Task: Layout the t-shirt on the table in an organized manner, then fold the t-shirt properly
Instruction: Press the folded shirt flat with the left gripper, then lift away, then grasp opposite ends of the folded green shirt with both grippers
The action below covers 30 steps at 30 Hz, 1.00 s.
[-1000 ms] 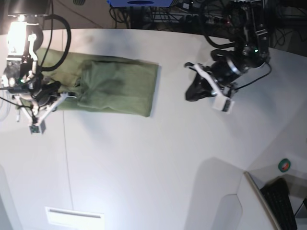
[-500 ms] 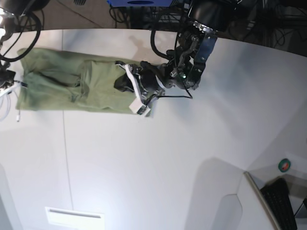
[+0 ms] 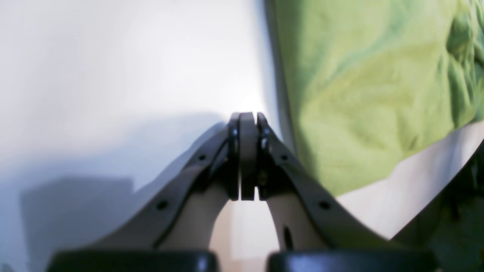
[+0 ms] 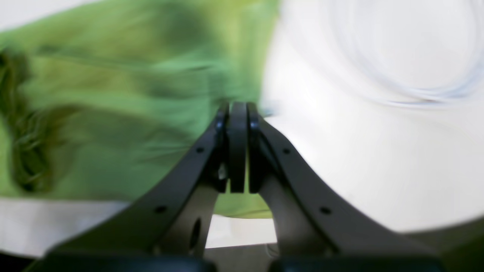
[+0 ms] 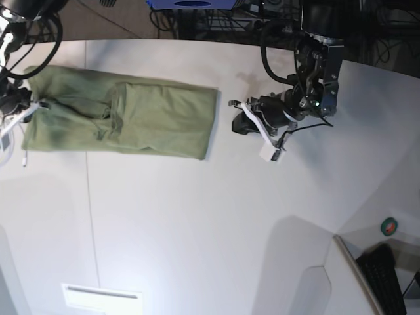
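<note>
- T-shirt [image 5: 125, 118] lying flat near the far-left part of the table [image 5: 197, 223], folded into a long band running left-right; right end square, left end wrinkled, reaching close to the table's left edge.
- Left gripper [image 5: 240, 123] just beside the shirt's right edge, over bare table, jaws pressed together, nothing between them. Left wrist view confirms: fingers [image 3: 247, 151] closed, green cloth [image 3: 370, 94] off to the side, not pinched.
- Right gripper [image 5: 20, 108] at the shirt's left end by the table's left edge, mostly cut off in the base view. Right wrist view: pads [image 4: 237, 147] together, empty; cloth [image 4: 113, 98] behind and below them, blurred, so contact cannot be told.
- Thin dark seam [image 5: 89, 216] crossing the table, running from below the shirt toward the near edge.
- White cable loop [image 4: 401, 56] on the table just beside the shirt's left end.
- Flat white rectangular item [image 5: 102, 297] near the near-left edge.
- Dark cabling [image 5: 197, 20] behind the far edge; keyboard [image 5: 384, 275] and small green-red round thing [image 5: 389, 226] off the near-right corner.
- Nothing lying on top of the shirt.
</note>
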### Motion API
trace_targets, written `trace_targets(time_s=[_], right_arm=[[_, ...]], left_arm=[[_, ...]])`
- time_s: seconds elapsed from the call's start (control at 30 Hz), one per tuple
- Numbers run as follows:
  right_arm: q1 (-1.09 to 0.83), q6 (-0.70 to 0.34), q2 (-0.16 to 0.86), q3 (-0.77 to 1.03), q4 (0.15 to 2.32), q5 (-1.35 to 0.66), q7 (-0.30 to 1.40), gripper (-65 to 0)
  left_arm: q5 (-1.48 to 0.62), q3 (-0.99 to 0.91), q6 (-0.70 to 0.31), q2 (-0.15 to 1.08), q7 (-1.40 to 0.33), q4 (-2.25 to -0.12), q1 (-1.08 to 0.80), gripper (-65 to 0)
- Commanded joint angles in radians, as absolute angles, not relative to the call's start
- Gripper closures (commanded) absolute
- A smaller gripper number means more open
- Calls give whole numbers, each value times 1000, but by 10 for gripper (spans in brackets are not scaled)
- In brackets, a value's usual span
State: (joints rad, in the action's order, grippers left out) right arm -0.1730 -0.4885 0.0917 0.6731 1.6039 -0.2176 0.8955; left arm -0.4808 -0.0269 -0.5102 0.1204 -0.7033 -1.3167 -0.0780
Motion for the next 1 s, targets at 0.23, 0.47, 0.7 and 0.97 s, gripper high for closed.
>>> trace_targets(time_s=[0.23, 0.47, 0.7, 0.97], right_arm=[[-133, -530, 82, 780, 1633, -222, 885, 0], [-125, -530, 91, 820, 1632, -222, 885, 0], [-131, -530, 113, 845, 1626, -222, 885, 0], [-96, -530, 102, 881, 1624, -222, 969, 0]], left_arm=[[-699, 79, -555, 94, -687, -1509, -65, 0], [-697, 346, -461, 12, -679, -1194, 101, 0], [-696, 367, -435, 53, -679, -1059, 148, 0], [-697, 367, -435, 163, -555, -997, 117, 0]])
